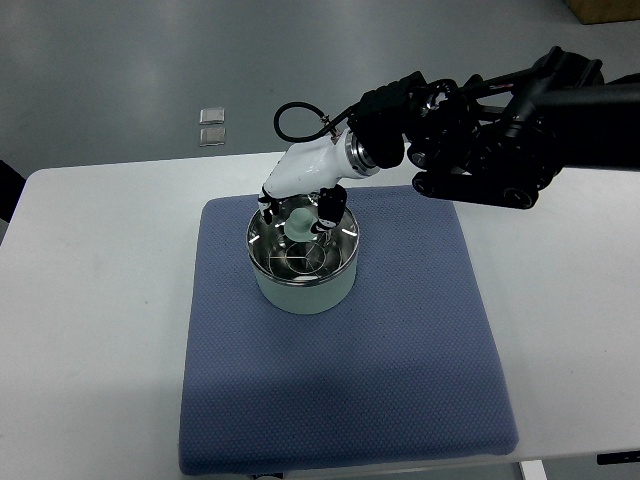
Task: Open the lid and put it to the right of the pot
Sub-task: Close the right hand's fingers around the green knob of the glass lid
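My right robot hand [300, 212] has its open fingers around the pale knob [301, 222] of the lid [300, 250], which sits on the pot [303, 285] at the back left of the mat. I should grip the knob, lift straight up, then carry it toward three o'clock onto the blue mat [420, 330], keeping it level.

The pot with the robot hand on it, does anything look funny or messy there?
Nothing stands out. The pot sits upright on the blue mat, its lid level on top. The right hand has its fingers around the lid knob. No spills, and the mat lies flat.
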Robot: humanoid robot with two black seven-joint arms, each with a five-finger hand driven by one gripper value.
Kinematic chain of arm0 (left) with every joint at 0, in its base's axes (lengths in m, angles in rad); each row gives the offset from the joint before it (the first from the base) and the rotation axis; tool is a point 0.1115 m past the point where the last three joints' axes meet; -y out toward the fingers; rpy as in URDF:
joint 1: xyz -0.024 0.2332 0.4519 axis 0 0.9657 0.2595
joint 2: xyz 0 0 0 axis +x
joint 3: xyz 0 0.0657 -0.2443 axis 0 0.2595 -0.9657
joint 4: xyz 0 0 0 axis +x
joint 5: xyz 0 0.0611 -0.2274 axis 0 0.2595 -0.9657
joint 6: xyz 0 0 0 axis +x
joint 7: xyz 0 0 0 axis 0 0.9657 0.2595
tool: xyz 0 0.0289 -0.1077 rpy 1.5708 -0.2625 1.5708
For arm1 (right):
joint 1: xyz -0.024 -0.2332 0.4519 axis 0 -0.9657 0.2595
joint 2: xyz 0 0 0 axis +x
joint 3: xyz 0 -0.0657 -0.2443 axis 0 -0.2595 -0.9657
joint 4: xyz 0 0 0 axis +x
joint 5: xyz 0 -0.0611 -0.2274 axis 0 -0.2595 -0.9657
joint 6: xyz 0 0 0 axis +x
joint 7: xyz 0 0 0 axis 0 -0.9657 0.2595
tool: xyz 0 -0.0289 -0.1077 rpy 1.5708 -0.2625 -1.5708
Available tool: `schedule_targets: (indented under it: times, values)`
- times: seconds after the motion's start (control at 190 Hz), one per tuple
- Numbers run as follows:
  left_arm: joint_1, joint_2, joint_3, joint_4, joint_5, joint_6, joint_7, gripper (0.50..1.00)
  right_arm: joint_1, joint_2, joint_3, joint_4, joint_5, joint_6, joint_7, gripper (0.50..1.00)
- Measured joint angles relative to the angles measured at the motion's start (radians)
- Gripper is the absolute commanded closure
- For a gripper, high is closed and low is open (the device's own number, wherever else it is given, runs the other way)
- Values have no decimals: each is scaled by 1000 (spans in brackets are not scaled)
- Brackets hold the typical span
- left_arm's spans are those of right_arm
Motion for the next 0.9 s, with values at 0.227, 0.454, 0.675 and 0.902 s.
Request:
schedule_targets:
  times: [0.227, 0.454, 0.675, 0.902]
  values:
    - [0, 0, 0, 0, 0, 0, 0, 500, -9, -2, 0, -13, -13, -1, 0, 795]
    - [0, 0, 0, 0, 0, 0, 0, 500, -10, -6, 0, -13, -13, -1, 0, 838]
    - [0, 0, 0, 0, 0, 0, 0, 500, -10, -8, -1, -13, -13, 0, 1, 840]
    - [0, 0, 0, 0, 0, 0, 0, 500, -10, -11, -1, -13, -13, 1, 2, 840]
